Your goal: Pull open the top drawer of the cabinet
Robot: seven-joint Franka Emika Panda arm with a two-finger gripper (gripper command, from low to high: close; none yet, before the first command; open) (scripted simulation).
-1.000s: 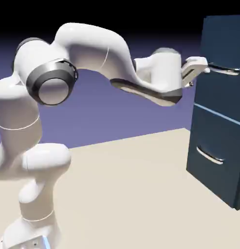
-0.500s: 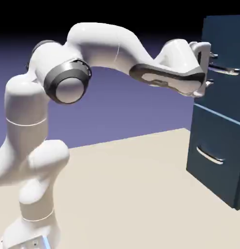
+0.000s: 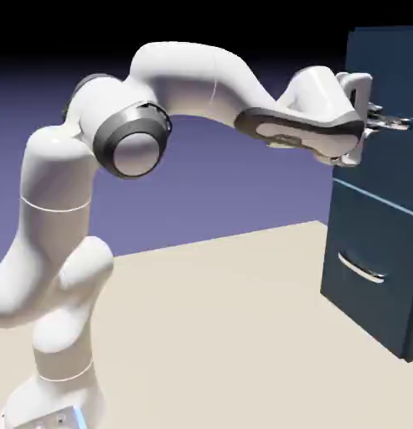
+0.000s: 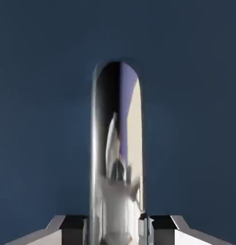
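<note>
The dark navy cabinet [image 3: 384,276] stands at the exterior view's right. Its top drawer [image 3: 387,71] looks flush with the cabinet body, and a slim silver handle [image 3: 400,122] runs across its front. My gripper [image 3: 375,117] reaches in from the left and is shut on the near end of that handle. In the hand view the silver handle [image 4: 117,143] runs up the middle, mirror-bright, against the blue drawer front [image 4: 43,95]. One grey fingertip [image 4: 72,225] presses against each side of it at the bottom edge, so my gripper [image 4: 117,229] is clamped on the bar.
The lower drawer [image 3: 360,226] with its own silver handle [image 3: 360,269] sits below my hand. The beige table top [image 3: 218,335] stretches from the robot's base to the cabinet's foot. My arm arches high over it.
The hand rolled and moved right onto the top drawer's handle. The fingers, wide apart before, have closed on the bar. The elbow swung right.
</note>
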